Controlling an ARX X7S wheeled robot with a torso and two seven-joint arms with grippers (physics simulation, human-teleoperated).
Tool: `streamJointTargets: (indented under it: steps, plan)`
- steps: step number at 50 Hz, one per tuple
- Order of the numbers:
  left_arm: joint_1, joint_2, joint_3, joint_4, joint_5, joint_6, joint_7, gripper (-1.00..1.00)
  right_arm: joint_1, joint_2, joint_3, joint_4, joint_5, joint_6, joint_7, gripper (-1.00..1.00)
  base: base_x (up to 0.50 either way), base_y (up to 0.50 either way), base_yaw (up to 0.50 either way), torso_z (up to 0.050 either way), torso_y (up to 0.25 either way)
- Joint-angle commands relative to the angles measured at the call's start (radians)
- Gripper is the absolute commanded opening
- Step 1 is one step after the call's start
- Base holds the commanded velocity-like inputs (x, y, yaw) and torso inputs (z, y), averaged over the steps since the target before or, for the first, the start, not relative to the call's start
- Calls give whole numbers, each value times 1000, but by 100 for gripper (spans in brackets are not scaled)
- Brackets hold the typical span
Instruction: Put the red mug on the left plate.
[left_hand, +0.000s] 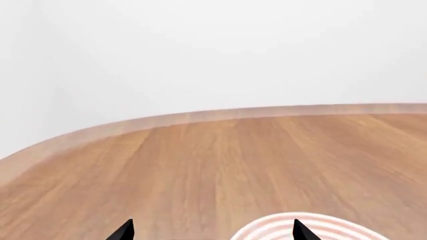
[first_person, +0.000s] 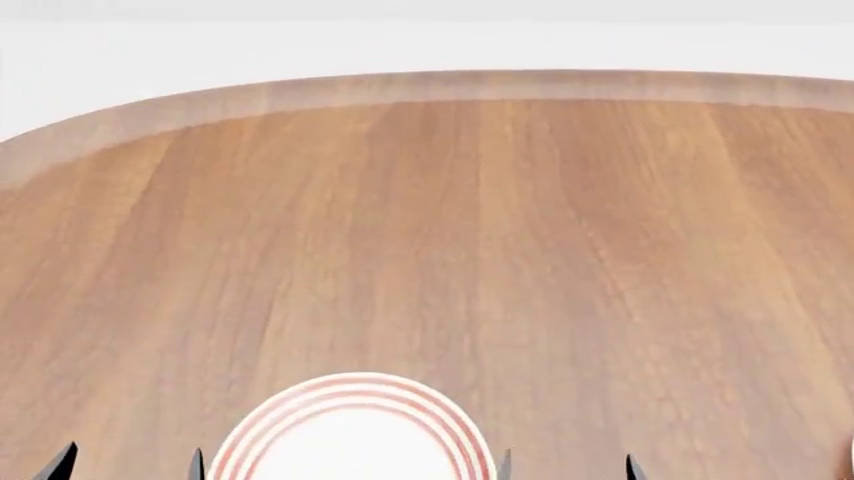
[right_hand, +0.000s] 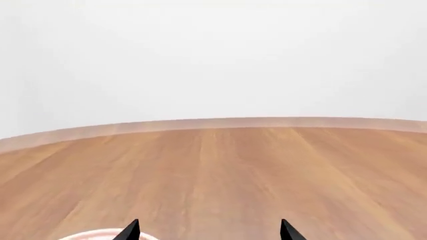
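A wooden worktop (first_person: 534, 250) with a rounded far edge is filling most of the head view, running up to a plain white background at the top of the frame. A white plate (first_person: 350, 430) with red concentric rings is sitting at the bottom centre of that view, cut off by the lower edge. The dark fingertips of the left gripper (first_person: 131, 462) are poking up at the lower left, one on each side of a gap, just left of the plate. The right gripper (first_person: 566, 464) is showing its tips at the lower right, just beside the plate's right rim.

In the left wrist view, the jaws are standing apart, with one tip lying over the plate's rim at the bottom right of that frame. In the right wrist view, the jaws are likewise spread, holding nothing.

The red mug is not appearing in any of the three views, so its place cannot be told.
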Motion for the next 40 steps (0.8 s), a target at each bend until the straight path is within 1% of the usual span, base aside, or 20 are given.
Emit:
streamJointTargets:
  steps: [1,2,3,5,10,11,13,14,18,25,32,38,40]
  plan:
    - [-5,-4,14,-15,-5,4,-7,100,56,-23,62,-45,51,213,112,100,0,0,0,0,0]
    - [-4,-4,15,-13,-5,4,-7,100,61,-25,69,-55,60,235,123,100,0,0,0,0,0]
    - [-2,-6,15,-11,-7,4,-7,100,73,-43,95,-78,70,294,171,100,0,0,0,0,0]
    - [2,-10,12,-2,-13,3,-9,100,81,-62,115,-100,54,318,235,100,0,0,0,0,0]
    - [9,-15,11,11,-19,1,-13,100,88,-89,141,-144,82,376,301,100,0,0,0,0,0]
    - [9,-16,11,14,-20,1,-14,100,93,-104,155,-153,86,393,336,100,0,0,0,0,0]
    - [11,-17,12,18,-22,0,-15,100,95,-118,185,-167,152,420,346,100,0,0,0,0,0]
    - [12,-18,12,19,-23,0,-16,100,96,-108,171,-171,150,438,349,100,0,0,0,0,0]
    - [14,-22,10,23,-30,0,-18,100,94,-111,165,-169,151,423,394,100,0,0,0,0,0]
    - [11,-25,15,22,-35,0,-22,100,97,-109,219,-183,269,449,434,100,0,0,0,0,0]
    - [12,-29,20,22,-37,0,-27,100,82,-108,269,-224,324,441,502,100,0,0,0,0,0]
    - [12,-31,24,20,-40,2,-30,100,73,-90,277,-234,331,417,522,100,0,0,0,0,0]
    - [10,-32,26,16,-40,3,-31,100,73,-92,284,-235,322,439,568,100,0,0,0,0,0]
